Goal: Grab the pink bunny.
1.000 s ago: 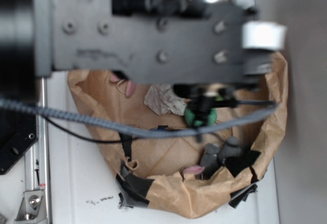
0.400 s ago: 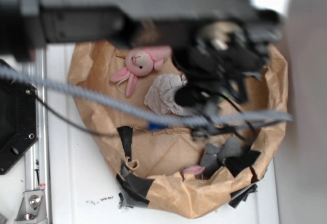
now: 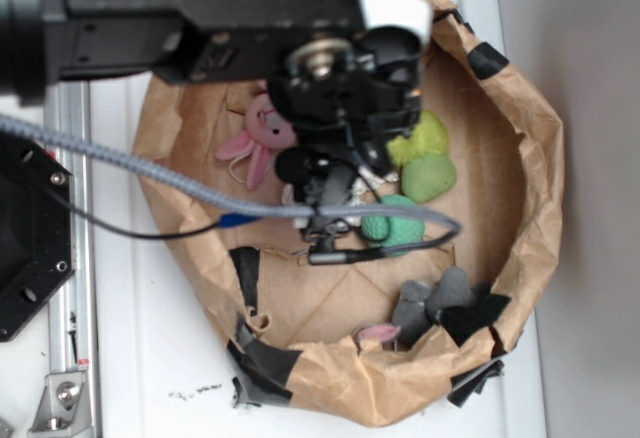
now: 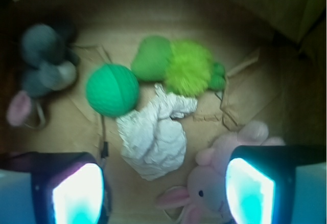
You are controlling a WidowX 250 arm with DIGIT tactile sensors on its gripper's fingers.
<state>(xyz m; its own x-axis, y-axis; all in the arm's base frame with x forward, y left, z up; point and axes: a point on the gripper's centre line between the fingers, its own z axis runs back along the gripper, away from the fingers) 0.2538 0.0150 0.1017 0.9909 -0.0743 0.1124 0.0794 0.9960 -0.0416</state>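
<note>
Wrist view has the hand (image 4: 163,191) spread wide and empty, with the pink bunny (image 4: 219,183) tucked against its right finger, off-centre. I'd slide toward the bunny so it sits between the fingers before dropping. Paper wad (image 4: 153,139) lies just beside it, and the paper bowl's wall (image 3: 540,158) rises close behind, so room is tight.
</note>
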